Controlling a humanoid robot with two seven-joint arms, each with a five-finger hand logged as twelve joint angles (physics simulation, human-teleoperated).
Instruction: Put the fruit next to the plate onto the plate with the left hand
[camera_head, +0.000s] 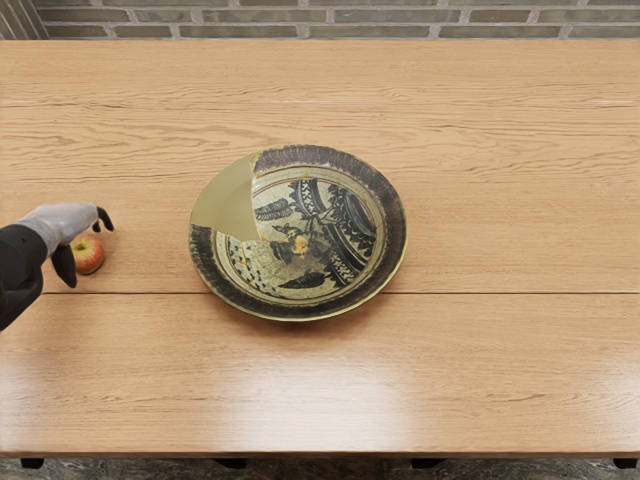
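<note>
Apple (89, 255) sits between the left hand's (62, 228) spread fingers (66, 266), seemingly untouched.

The plate (392, 205) sat on the bench (480, 360), near its middle. The apple (88, 254) lay on the bench well to the plate's left, apart from it. The left hand (62, 228) was just left of the apple, partly over it. A brick wall (400, 20) ran behind the bench's far edge.

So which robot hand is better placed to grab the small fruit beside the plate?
Left. The left robot hand hovers at the small red-yellow apple, left of the round patterned ceramic plate; the right arm is out of view.
</note>
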